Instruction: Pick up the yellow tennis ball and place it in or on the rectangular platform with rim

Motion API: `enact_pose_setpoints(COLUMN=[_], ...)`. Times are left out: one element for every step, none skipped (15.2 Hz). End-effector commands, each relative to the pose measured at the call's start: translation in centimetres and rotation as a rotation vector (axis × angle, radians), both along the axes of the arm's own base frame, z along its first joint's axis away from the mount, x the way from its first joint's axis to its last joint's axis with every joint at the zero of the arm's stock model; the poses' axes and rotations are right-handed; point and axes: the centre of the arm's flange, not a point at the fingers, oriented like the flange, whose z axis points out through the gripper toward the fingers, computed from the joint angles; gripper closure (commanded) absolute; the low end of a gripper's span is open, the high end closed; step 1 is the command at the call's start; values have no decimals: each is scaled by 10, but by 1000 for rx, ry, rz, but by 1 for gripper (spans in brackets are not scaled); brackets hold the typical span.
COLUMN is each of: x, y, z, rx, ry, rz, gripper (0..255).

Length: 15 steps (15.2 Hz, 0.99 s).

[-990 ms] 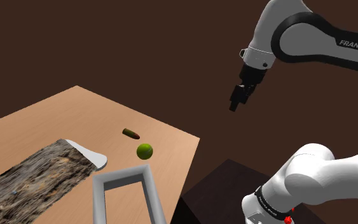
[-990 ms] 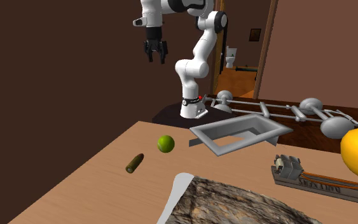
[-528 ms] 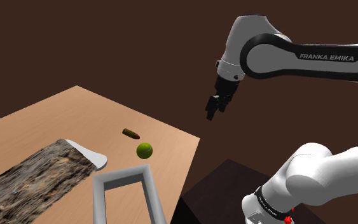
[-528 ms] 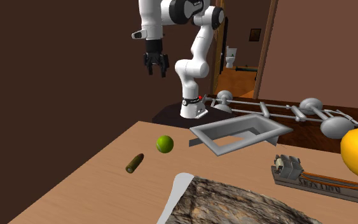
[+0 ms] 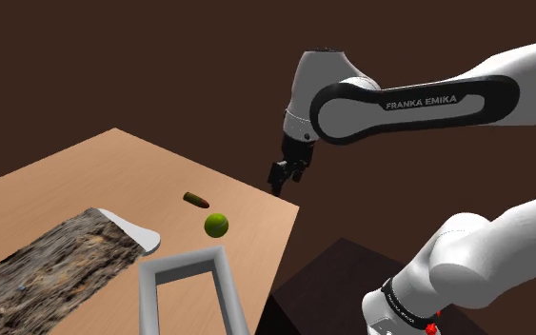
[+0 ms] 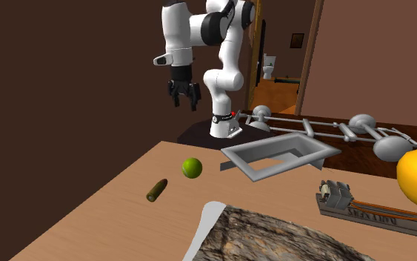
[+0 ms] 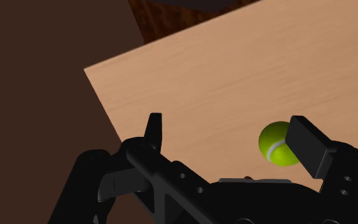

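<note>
gripper [image 5: 280, 179] | spread wide, nothing held | tennis ball [image 5: 216, 226] is seen below it, toward shoulder view's left, on table [image 5: 113, 171]

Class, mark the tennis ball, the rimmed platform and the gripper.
tennis ball [image 5: 216, 226], shoulder view, its middle.
rimmed platform [image 5: 182, 265], shoulder view, its grey rim.
gripper [image 6: 185, 101], second exterior view, between the fingertips.

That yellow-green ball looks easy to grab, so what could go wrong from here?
1. The ball is round and sits free on the table. If one finger of the open gripper clips it on the way down, it may roll, perhaps off the nearby edge.
2. A small brown thing lies close beside the ball and could get knocked.
</note>
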Motion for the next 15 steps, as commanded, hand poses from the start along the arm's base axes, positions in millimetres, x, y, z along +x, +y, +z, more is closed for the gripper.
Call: enact_pose_setpoints(x=[11,17,22,27,33,38,43,48,53,58,63,68,73,78,78], y=[19,28,38,47,56,65,74,83,93,102,111,121,130,139,139], z=[-16,-24,-32,-39,-47,-55,-62,-70,-78,-85,-93,-100,-108,-115,-120], rx=[5,6,8,10,11,13,15,16,18,20,21,23,25,26,26], ry=[0,0,0,0,1,1,1,1,1,2,2,2,2,3,3], rz=[7,11,14,18,21,25,28,32,36,39,43,46,50,53,53], gripper=[0,0,0,0,0,0,0,0,0,0,0,0,0,0,0])
